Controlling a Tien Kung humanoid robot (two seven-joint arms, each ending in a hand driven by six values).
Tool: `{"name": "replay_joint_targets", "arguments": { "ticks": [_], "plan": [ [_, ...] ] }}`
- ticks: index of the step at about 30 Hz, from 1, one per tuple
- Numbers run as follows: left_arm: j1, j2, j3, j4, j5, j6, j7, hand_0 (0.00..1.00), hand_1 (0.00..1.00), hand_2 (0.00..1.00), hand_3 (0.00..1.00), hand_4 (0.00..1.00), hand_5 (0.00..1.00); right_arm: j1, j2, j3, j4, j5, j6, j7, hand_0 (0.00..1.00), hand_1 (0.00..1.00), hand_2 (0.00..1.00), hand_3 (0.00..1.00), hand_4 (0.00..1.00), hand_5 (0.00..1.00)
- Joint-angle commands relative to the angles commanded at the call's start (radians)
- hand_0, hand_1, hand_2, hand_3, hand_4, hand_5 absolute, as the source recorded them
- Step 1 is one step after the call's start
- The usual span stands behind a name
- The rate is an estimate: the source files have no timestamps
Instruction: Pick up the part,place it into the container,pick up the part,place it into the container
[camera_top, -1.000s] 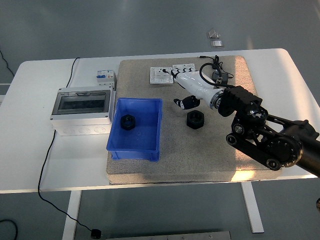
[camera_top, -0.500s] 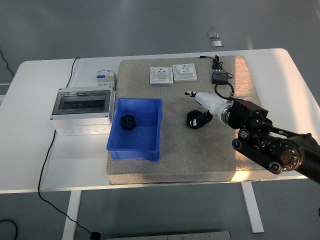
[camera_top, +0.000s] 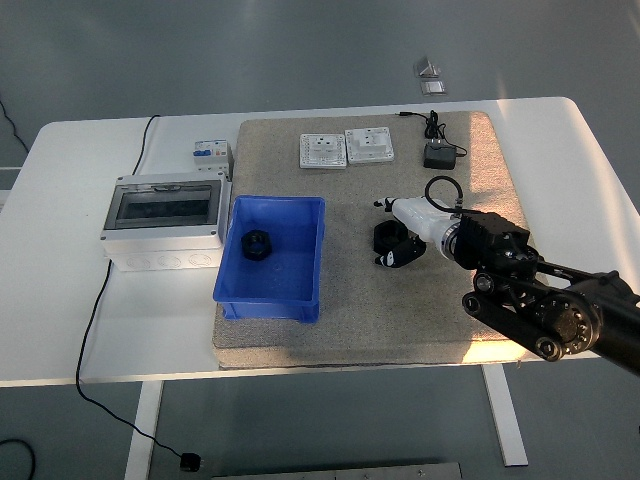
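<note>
A black hexagonal nut (camera_top: 384, 237) lies on the grey mat (camera_top: 360, 305), right of the blue container (camera_top: 305, 262). My right hand (camera_top: 396, 246), white with black fingertips, reaches in from the right and has its fingers open around this nut at mat level. A second black nut (camera_top: 259, 243) lies inside the blue container. The left arm is out of view.
A grey electrical box (camera_top: 163, 212) with a clear lid stands left of the container, with a small circuit breaker (camera_top: 211, 154) behind it. Two white socket plates (camera_top: 322, 150) (camera_top: 369, 144) and a black adapter (camera_top: 437, 155) with its cable lie at the mat's far side.
My right hand has come down and back from the socket plates to the nut on the mat, and its fingers are still open around it. The nut has shifted slightly.
</note>
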Motion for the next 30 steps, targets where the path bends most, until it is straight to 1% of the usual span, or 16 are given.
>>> {"name": "replay_joint_targets", "arguments": {
  "ticks": [4,5,10,11,14,16,17,19,22,23,26,28,29,30],
  "plan": [
    [0.000,0.000,0.000,0.000,0.000,0.000,0.000,0.729,0.724,0.749,0.809,0.831,0.795,-0.003,-0.001,-0.009,0.001,-0.018,-0.015,0.004,0.815,0.503,0.673,0.744,0.647,0.130],
    [0.000,0.001,0.000,0.000,0.001,0.000,0.000,0.729,0.725,0.748,0.809,0.831,0.796,-0.004,-0.002,-0.011,0.001,-0.022,-0.018,0.005,0.668,0.362,0.540,0.642,0.309,0.002],
    [0.000,0.001,0.000,0.000,0.001,0.000,-0.001,0.729,0.725,0.748,0.809,0.831,0.796,-0.007,-0.005,-0.012,0.003,-0.056,-0.028,0.008,0.668,0.362,0.540,0.642,0.309,0.002],
    [0.000,0.001,0.000,0.000,0.001,0.000,-0.001,0.729,0.724,0.748,0.809,0.831,0.796,-0.007,-0.007,-0.010,0.003,-0.064,-0.030,0.010,0.631,0.313,0.517,0.601,0.242,0.002],
    [0.000,0.001,0.000,0.000,0.001,0.000,-0.001,0.729,0.724,0.748,0.809,0.831,0.796,-0.006,-0.012,-0.006,0.007,-0.080,-0.043,0.024,0.631,0.313,0.517,0.601,0.242,0.002],
    [0.000,0.001,0.000,0.000,0.001,0.000,-0.001,0.729,0.724,0.748,0.809,0.831,0.796,-0.004,-0.017,0.001,0.017,-0.087,-0.063,0.046,0.631,0.313,0.517,0.601,0.242,0.002],
    [0.000,0.001,0.000,0.000,0.002,0.000,-0.002,0.729,0.723,0.748,0.809,0.830,0.795,-0.003,-0.020,0.006,0.025,-0.089,-0.076,0.058,0.604,0.279,0.516,0.588,0.201,0.002],
    [0.000,0.001,0.000,0.000,0.001,0.001,-0.003,0.729,0.723,0.748,0.809,0.830,0.795,0.001,-0.024,0.013,0.050,-0.077,-0.111,0.090,0.604,0.279,0.516,0.588,0.201,0.002],
    [0.001,0.001,-0.001,0.000,0.001,0.002,-0.004,0.729,0.723,0.748,0.809,0.830,0.795,0.012,-0.023,0.010,0.099,-0.028,-0.170,0.151,0.604,0.279,0.516,0.588,0.201,0.002],
    [0.001,0.002,-0.002,0.000,0.002,0.002,-0.004,0.729,0.724,0.748,0.809,0.830,0.796,0.018,-0.019,-0.001,0.118,-0.006,-0.190,0.174,0.599,0.278,0.515,0.585,0.160,0.002],
    [0.001,0.001,-0.004,0.000,0.004,0.003,-0.004,0.729,0.724,0.748,0.809,0.830,0.796,0.036,0.001,-0.046,0.161,0.062,-0.239,0.250,0.599,0.278,0.515,0.585,0.160,0.002],
    [0.000,0.001,-0.006,0.000,0.005,0.004,-0.004,0.729,0.724,0.748,0.809,0.830,0.796,0.048,0.015,-0.081,0.173,0.090,-0.243,0.292,0.599,0.278,0.515,0.585,0.160,0.002],
    [0.000,0.000,-0.007,0.000,0.006,0.004,-0.004,0.729,0.724,0.748,0.809,0.830,0.796,0.054,0.022,-0.100,0.176,0.094,-0.238,0.315,0.599,0.278,0.515,0.585,0.160,0.002],
    [0.000,0.000,-0.007,0.000,0.005,0.004,-0.005,0.729,0.723,0.746,0.808,0.829,0.795,0.062,0.028,-0.119,0.176,0.086,-0.225,0.337,0.621,0.277,0.520,0.586,0.159,0.002]
  ]
}}
